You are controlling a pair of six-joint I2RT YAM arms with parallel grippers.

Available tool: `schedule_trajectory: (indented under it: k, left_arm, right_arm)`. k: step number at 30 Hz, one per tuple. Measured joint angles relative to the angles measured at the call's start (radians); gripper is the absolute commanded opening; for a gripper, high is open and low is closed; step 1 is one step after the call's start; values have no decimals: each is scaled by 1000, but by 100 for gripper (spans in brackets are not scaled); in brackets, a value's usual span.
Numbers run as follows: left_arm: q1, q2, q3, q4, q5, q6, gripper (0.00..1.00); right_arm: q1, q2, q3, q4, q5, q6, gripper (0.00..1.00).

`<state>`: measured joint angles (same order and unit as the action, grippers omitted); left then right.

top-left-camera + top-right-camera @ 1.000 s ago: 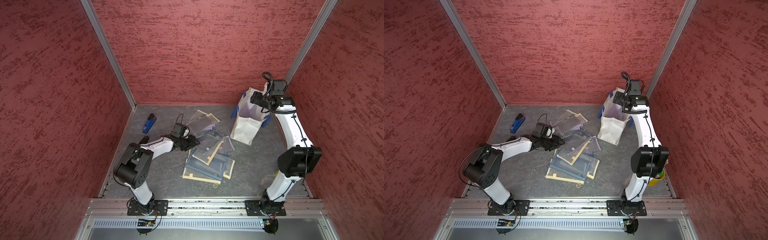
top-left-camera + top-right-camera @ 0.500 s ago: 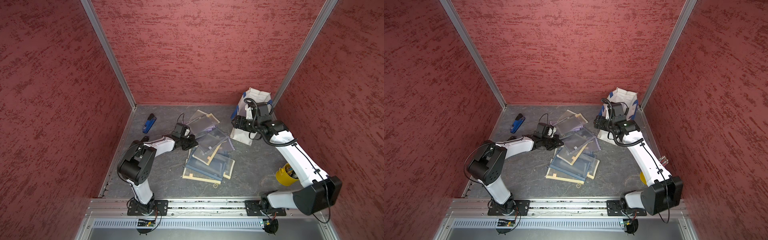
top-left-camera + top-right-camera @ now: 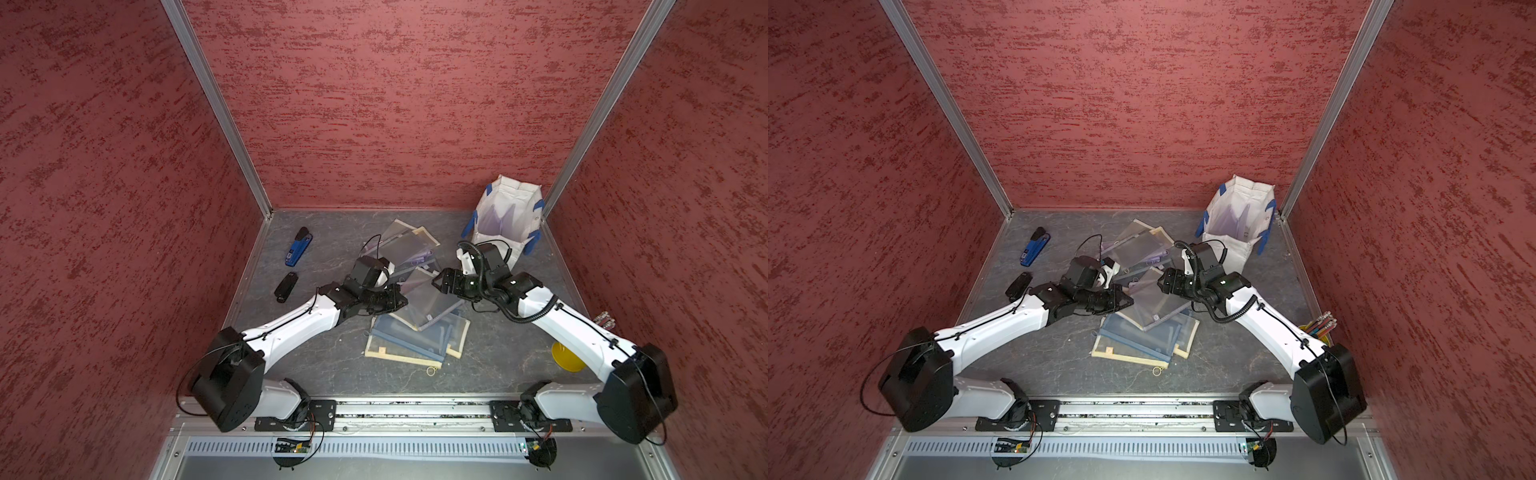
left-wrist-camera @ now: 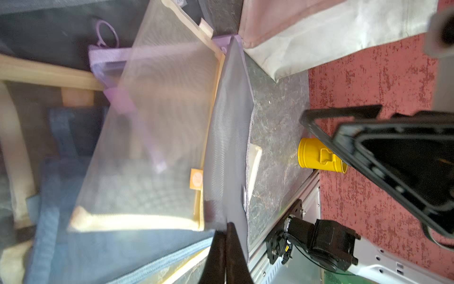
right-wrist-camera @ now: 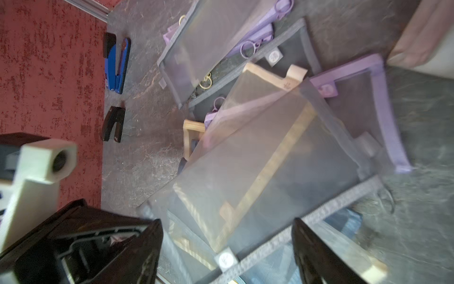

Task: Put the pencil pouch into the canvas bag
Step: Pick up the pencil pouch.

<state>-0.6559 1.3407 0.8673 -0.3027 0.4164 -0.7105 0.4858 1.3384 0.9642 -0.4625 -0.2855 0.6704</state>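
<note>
Pinching one corner of the grey mesh pencil pouch (image 3: pixel 432 300), your left hand (image 3: pixel 400 301) is closed all the way. In the left wrist view its two black fingers (image 4: pixel 235 265) are pressing flat together with the mesh edge caught between them. The pouch is lying tilted on top of the heap of other mesh pouches (image 3: pixel 415 338) in the middle of the desk (image 3: pixel 332 370), well apart from the canvas bag (image 3: pixel 509 216). Its gripped side is looking raised off the heap, though the pictures are not showing you by how much.

Your right hand (image 3: pixel 436 284) is gaping wide and gripping nothing. It is hovering at the opposite side of the same pouch. In the right wrist view its fingers (image 5: pixel 317 253) are standing either side of the pouch's grey zipper edge, and you cannot tell whether they are touching the mesh.

The canvas bag is standing upright and open-mouthed in the back right corner of the desk, near the wall. Pale purple shapes are showing inside it, too faint to name. Your right arm (image 3: pixel 561 324) is covering the bag's lower front corner in both top views, and it is cutting off part of the yellow cup (image 3: pixel 567 358) near the right edge. Both wrist views are blurring, and the stacked pouches are overlapping so much that their outlines are running together. The blue stapler (image 3: pixel 298 246) and the black stapler (image 3: pixel 286 286) are lying clear on the left.
</note>
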Motion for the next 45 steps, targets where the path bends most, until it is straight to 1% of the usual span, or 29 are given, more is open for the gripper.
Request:
schedule_trajectory:
  k: [3,6,11,12,14,15,18,20,24,28,31,36,38,41,45]
  left_arm:
    - [3,-45,-29,-35,-6,-3,0]
    - [11,-48,-56,-46,4,0,0]
    - [19,-46,-115,-73,28,14,0]
    - [28,-49,-132,-78,38,17,5]
    - [40,-57,-154,-104,54,36,28]
    - [45,-64,-159,-124,59,45,33]
    - [48,-102,-152,-196,69,84,40]
    - [53,-121,-122,-263,68,116,41]
    - [71,-109,2,-371,45,204,42]
    - [82,-27,130,-391,35,275,42]
    - [85,92,205,-357,45,304,43]
    - [82,327,344,-286,85,335,45]
    - [82,391,376,-259,105,342,46]
    - [82,446,385,-235,137,347,48]
    - [82,456,346,-202,184,348,52]
  right_arm:
    - [3,52,-22,34,-22,14,82]
    - [13,110,-22,54,-39,10,82]
    - [43,200,58,51,-76,-27,82]
    - [48,209,71,51,-82,-32,82]
    - [55,204,72,49,-89,-35,82]
    - [56,193,62,49,-92,-34,82]
    - [61,132,-2,35,-97,-30,82]
    - [61,78,-43,3,-98,-26,82]
    - [61,-27,-80,-56,-112,-24,82]
    - [61,-151,-159,-74,-144,-19,82]
    - [61,-214,-249,-72,-171,1,82]
    - [61,-190,-388,3,-188,61,82]
    - [61,-172,-421,42,-190,82,82]
    - [61,-145,-431,99,-192,93,81]
    - [61,-123,-431,175,-198,94,81]
